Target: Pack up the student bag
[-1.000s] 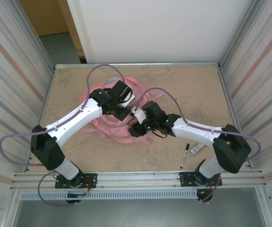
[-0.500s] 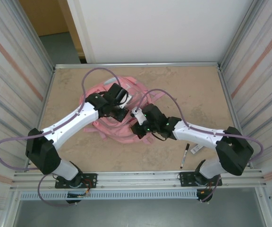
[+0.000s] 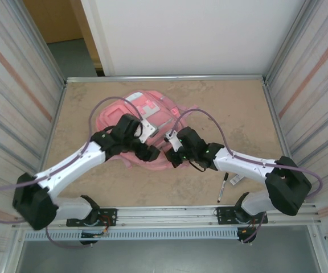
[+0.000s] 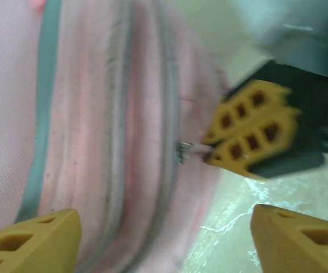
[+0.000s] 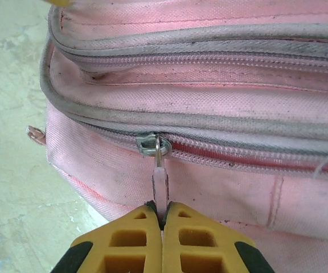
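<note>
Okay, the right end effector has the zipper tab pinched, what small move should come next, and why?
Probably draw the pull tab sideways along the zipper track. The right end effector is shut on it, the slider sits partway along a pocket of the pink backpack, and the left end effector stands open, holding nothing.

Bag on the table – both arms reached in over it from the near edge.
The student bag (image 3: 147, 116) lay left of centre on the table (image 3: 238, 108), toward its far side. The left gripper (image 3: 151, 152) and right gripper (image 3: 174, 157) sat side by side at the bag's near edge, with the zip pull (image 5: 159, 185) between the right one's fingertips. A marker (image 3: 223, 187) lay on the table by the right arm's base, well apart from the bag.
</note>
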`<state>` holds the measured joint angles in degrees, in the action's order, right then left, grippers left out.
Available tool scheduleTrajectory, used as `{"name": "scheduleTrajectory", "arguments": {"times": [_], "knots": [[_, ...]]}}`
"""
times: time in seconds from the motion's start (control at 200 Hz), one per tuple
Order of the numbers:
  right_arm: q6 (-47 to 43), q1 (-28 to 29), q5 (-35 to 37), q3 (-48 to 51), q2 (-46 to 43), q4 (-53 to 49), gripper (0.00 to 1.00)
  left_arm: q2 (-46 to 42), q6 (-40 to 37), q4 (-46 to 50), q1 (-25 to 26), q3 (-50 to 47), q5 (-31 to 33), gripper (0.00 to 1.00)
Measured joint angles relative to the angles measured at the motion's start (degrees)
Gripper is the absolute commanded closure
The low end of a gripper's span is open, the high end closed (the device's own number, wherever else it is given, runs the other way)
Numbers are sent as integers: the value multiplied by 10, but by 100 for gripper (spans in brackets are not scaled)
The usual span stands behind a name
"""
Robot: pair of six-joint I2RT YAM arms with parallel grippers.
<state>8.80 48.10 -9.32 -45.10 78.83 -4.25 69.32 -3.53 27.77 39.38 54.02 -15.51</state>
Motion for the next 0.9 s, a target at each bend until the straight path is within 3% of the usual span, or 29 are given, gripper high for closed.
{"name": "scheduleTrajectory", "arguments": {"times": [0.075, 0.185, 0.406, 0.516, 0.687, 0.822, 0.847, 0.897], "knots": [[0, -6, -11, 9, -12, 5, 100, -45, -37, -49, 3, -43, -40, 25], [0, -9, -26, 26, -29, 22, 100, -83, -118, -130, 23, -115, -55, 36], [-3, -15, -45, 34, -38, 33, 100, -30, -268, -177, 79, -146, 25, 73], [-3, -16, -51, 34, -38, 33, 100, 16, -296, -177, 79, -120, 76, 77], [-3, -19, -51, 34, -38, 34, 100, 38, -317, -192, 83, -112, 124, 93], [-3, -20, -50, 39, -45, 38, 100, 37, -325, -215, 84, -118, 148, 97], [-3, -20, -49, 39, -46, 38, 100, 37, -326, -219, 85, -121, 153, 92], [-3, -21, -46, 39, -48, 38, 100, 33, -328, -224, 86, -126, 157, 71]]}}
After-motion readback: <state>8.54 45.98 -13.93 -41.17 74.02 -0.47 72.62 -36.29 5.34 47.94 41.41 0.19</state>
